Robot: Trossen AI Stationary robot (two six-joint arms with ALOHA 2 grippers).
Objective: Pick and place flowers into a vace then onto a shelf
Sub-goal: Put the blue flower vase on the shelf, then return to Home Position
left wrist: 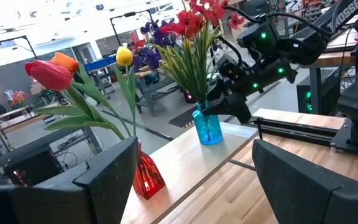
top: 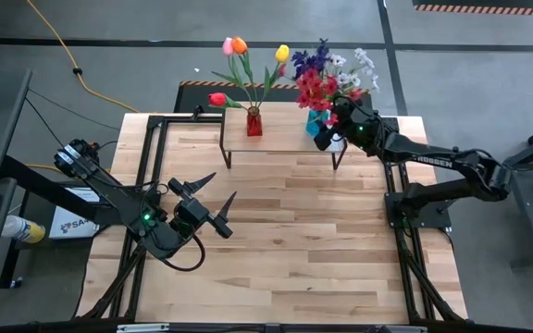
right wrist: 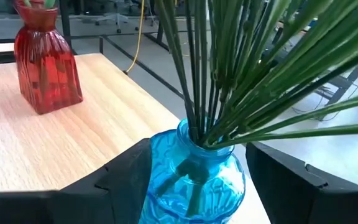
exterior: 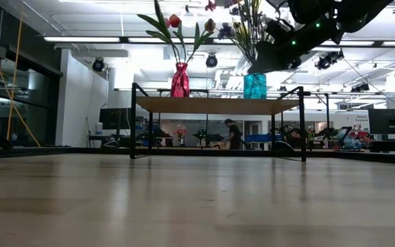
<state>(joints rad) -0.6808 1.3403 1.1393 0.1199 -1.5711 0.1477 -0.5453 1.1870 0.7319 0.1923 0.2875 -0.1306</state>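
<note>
A blue glass vase point(right wrist: 194, 180) with purple, white and red blossom sprays point(top: 327, 79) stands upright on the right end of the shelf point(top: 285, 139). My right gripper point(right wrist: 197, 146) reaches it from the table's right and is part open around it. A red vase point(top: 254, 122) with red, pink, orange and yellow tulips point(left wrist: 61, 68) stands on the shelf's left part. My left gripper point(top: 224, 185) hovers open over the tabletop left of centre, well before the shelf, with nothing between its fingers point(left wrist: 110, 174). My right gripper has the blue vase's round body point(right wrist: 160, 168) between its two fingers, one on each side; the body fills the gap from finger to finger. The fingers come in roughly level from the table's right side. The vase stands upright, its base point(exterior: 255, 96) on the shelf top.
The shelf's black legs point(exterior: 133, 123) stand on the far part of the wooden tabletop point(top: 294, 231). Black frame rails point(top: 142, 166) run along both sides of the table. The middle and near table in front of the shelf holds nothing. A person shows far off in the room point(exterior: 233, 134).
</note>
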